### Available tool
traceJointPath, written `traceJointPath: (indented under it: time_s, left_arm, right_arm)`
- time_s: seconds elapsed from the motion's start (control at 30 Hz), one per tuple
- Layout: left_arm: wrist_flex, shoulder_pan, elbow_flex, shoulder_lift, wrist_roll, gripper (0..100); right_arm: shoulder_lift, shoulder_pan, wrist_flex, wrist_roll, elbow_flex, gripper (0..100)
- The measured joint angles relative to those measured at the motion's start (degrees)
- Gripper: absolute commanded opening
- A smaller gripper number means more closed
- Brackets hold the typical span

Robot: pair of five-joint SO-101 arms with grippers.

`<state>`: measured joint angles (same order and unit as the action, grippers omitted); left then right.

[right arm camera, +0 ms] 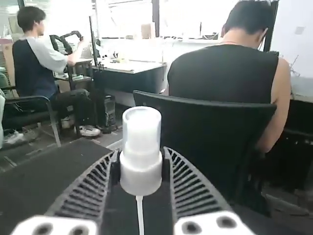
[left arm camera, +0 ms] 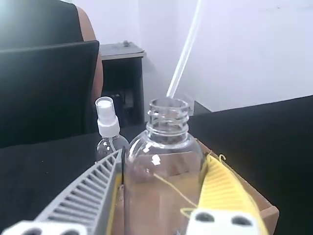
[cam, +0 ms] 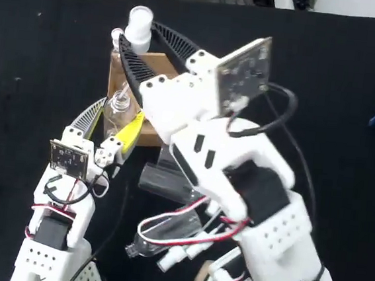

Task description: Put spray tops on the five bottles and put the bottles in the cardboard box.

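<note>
- left gripper point(left arm camera: 165, 164) is clamped around the belly of a clear open-necked bottle point(left arm camera: 166, 147), holding it upright just over the cardboard box point(left arm camera: 247, 198)
- right gripper point(right arm camera: 141, 164) has a white spray top point(right arm camera: 141, 147) pinched at the collar, nozzle up, with its dip tube point(left arm camera: 183, 54) hanging down toward the bottle mouth; in the left wrist view the tube end looks right at the rim, can't tell if it's inside
- a capped bottle point(left arm camera: 106, 132) stands just behind the held one, and an uncapped bottle point(cam: 158, 240) lies on its side on the black table point(cam: 35, 66) near the arm bases
- handling guess: the bottle's thin, light, slick plastic, so squeeze the wide body gently and leave the neck free for the threads
- the tube is skinny and bendy and will probably snag on the rim easily; holding the top by the collar seems right, since the clear cap above might just pull off
</note>
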<state>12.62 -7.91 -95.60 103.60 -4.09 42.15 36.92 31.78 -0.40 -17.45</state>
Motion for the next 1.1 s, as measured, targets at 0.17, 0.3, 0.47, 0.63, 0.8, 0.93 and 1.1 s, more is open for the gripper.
traceJointPath:
  time_s: [0.17,0.3,0.47,0.63,0.8,0.93,1.1]
  left_arm:
    - [0.0,0.0,0.0,0.0,0.0,3]
    - [0.0,0.0,0.0,0.0,0.0,3]
    - [0.0,0.0,0.0,0.0,0.0,3]
    - [0.0,0.0,0.0,0.0,0.0,3]
    - [0.0,-0.09,0.0,0.0,0.0,3]
    - [0.0,-0.18,0.0,0.0,0.0,3]
    - [0.0,-0.18,0.0,0.0,0.0,3]
  right_arm:
    - [0.0,0.18,-3.25,3.25,-2.29,1.1]
    - [0.0,0.35,-3.69,3.43,-2.29,1.1]
    - [0.0,2.29,-3.16,3.52,-3.6,1.1]
    - [0.0,5.01,1.67,3.52,-3.6,1.1]
    - [0.0,5.19,5.45,3.6,-3.6,1.1]
    - [-0.18,5.27,5.45,3.96,-6.24,1.1]
    - [-2.9,5.1,4.57,3.96,-6.59,1.2]
